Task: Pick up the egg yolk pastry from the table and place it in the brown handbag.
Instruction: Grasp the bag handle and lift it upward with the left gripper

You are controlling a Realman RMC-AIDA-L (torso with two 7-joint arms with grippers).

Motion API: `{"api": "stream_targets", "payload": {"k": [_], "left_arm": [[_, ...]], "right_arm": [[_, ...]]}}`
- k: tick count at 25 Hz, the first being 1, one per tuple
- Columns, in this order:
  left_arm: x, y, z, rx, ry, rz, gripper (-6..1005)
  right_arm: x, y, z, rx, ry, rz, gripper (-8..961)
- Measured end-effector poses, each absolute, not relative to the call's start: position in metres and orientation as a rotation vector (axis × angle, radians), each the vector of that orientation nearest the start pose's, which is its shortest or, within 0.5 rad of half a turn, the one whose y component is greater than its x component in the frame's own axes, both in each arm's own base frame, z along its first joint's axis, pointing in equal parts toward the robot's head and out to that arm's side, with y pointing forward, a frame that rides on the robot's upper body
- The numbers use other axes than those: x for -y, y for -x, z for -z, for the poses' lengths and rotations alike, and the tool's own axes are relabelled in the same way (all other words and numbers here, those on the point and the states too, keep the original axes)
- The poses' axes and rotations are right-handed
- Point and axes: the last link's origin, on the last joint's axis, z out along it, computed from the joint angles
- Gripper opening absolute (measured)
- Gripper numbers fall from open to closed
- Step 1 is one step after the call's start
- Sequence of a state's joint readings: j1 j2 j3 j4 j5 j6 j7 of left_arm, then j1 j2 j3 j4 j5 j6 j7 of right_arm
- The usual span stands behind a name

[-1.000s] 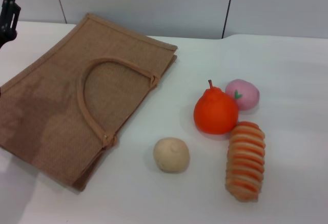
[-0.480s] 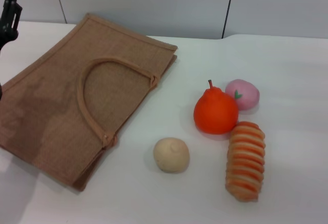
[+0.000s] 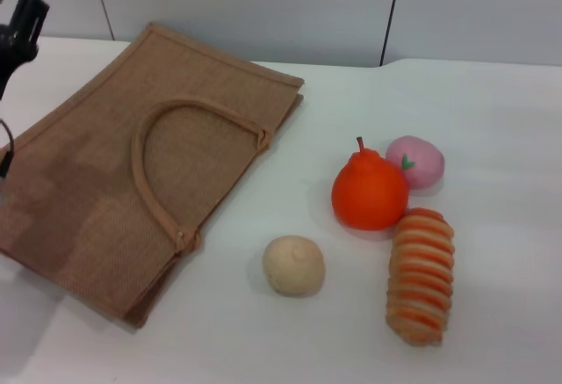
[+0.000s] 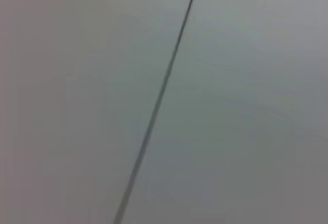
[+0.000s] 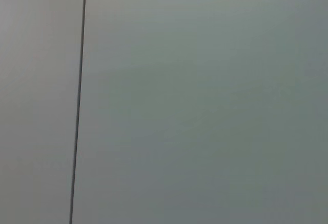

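The egg yolk pastry (image 3: pixel 293 265), a small pale beige ball with a bump on top, rests on the white table in the head view, just right of the handbag's near corner. The brown handbag (image 3: pixel 97 182) lies flat at the left, a looped handle on top of it. My left gripper (image 3: pixel 22 17) hangs high at the far left edge, left of the bag's far corner and well away from the pastry, with nothing seen in it. The right gripper is out of view. Both wrist views show only a grey wall with a dark seam.
An orange fruit (image 3: pixel 369 191) with a stem, a pink peach (image 3: pixel 416 161) and a long striped bread roll (image 3: pixel 421 275) cluster to the right of the pastry. The grey wall panels (image 3: pixel 263 6) stand behind the table's (image 3: pixel 492 120) far edge.
My left gripper has shifted a little to the right and turned at the upper left edge. The pastry, the bag and the other foods have not moved.
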State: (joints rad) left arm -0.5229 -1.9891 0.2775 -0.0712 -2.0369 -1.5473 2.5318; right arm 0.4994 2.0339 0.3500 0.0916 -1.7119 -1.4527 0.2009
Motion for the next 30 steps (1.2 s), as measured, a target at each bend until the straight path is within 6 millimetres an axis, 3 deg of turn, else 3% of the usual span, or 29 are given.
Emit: {"api": "stream_targets", "payload": {"k": [5, 10, 14, 19, 30], "left_arm": [[-0.352, 0.306, -0.079, 0.728, 1.649, 1.391, 647], [-0.368, 0.299, -0.101, 0.99, 1.866, 1.397, 645], [-0.379, 0.294, -0.11, 1.189, 1.991, 1.212, 640], [-0.395, 0.292, -0.113, 1.379, 2.038, 0.847, 632], [-0.416, 0.285, -0.113, 1.369, 2.057, 0.37, 615]], "right_arm": [[-0.336, -0.312, -0.036, -0.344, 1.463, -0.886, 861], [-0.336, -0.312, -0.036, -0.344, 1.464, -0.886, 861], [-0.337, -0.312, -0.036, -0.344, 1.464, -0.887, 861], [-0.337, -0.311, -0.036, -0.342, 1.464, -0.887, 860], [-0.337, -0.312, -0.037, -0.347, 1.46, -0.883, 860]]}}
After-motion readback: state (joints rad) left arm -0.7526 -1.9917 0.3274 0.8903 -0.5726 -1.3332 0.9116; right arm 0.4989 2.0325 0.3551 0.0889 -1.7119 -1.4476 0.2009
